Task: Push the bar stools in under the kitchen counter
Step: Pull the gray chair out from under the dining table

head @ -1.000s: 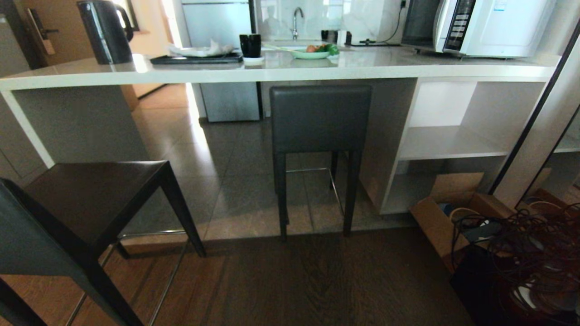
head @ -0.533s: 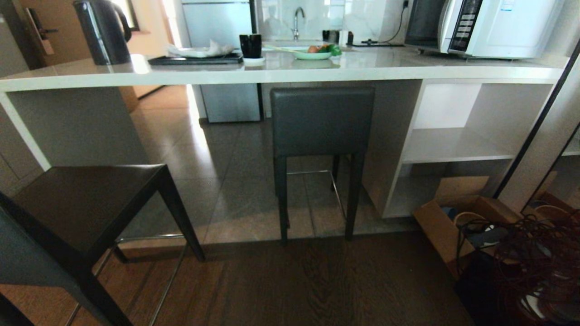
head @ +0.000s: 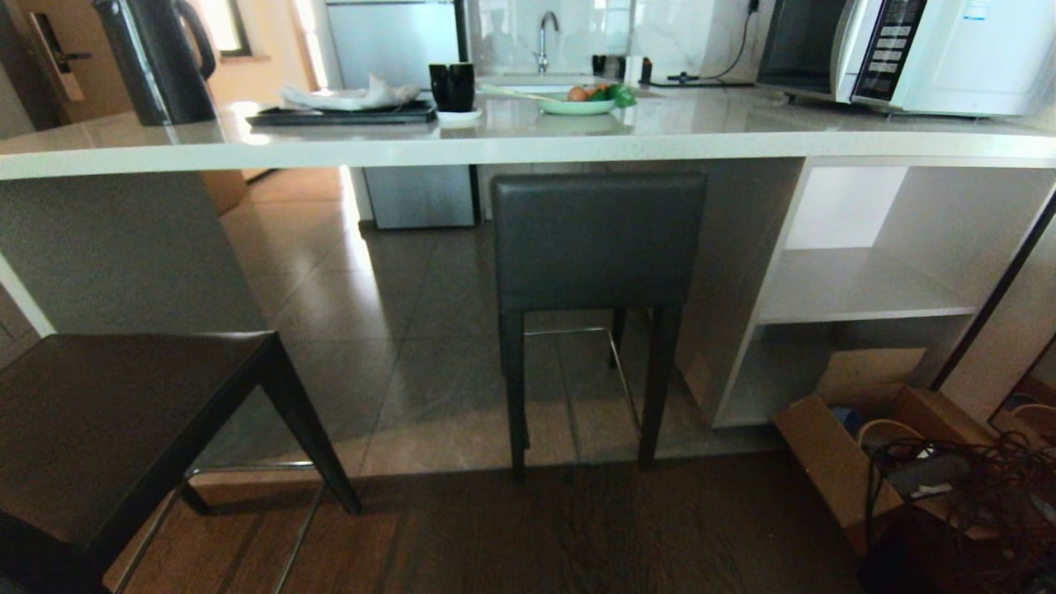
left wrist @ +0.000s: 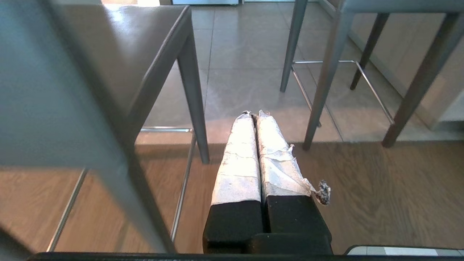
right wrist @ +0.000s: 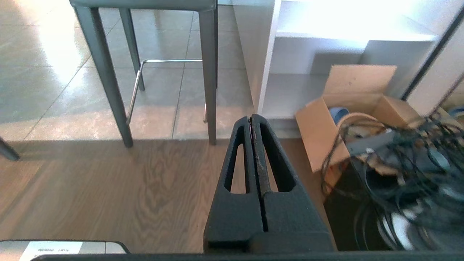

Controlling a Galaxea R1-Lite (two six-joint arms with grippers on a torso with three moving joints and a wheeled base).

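Two bar stools show in the head view. One, with a dark grey backrest (head: 598, 239), stands at the middle, its seat under the kitchen counter (head: 528, 148). The other, seen by its dark seat (head: 107, 421), stands at the lower left, out from the counter, its legs on the wooden floor. Neither gripper appears in the head view. My left gripper (left wrist: 253, 115) is shut and empty, well above the floor beside the left stool (left wrist: 127, 54). My right gripper (right wrist: 251, 117) is shut and empty, short of the middle stool's legs (right wrist: 208, 72).
On the counter stand a black kettle (head: 157, 62), a dark tray (head: 338, 111), a black cup (head: 454, 82), a green plate of food (head: 577, 103) and a microwave (head: 907, 49). Open shelves (head: 858, 289) are at the right. A cardboard box (head: 841, 462) and tangled cables (head: 973, 511) lie on the floor there.
The whole head view has shifted: the counter and the middle stool look larger and lower, and the left stool has slid towards the picture's corner, so the camera has come closer. The stools themselves have not moved.
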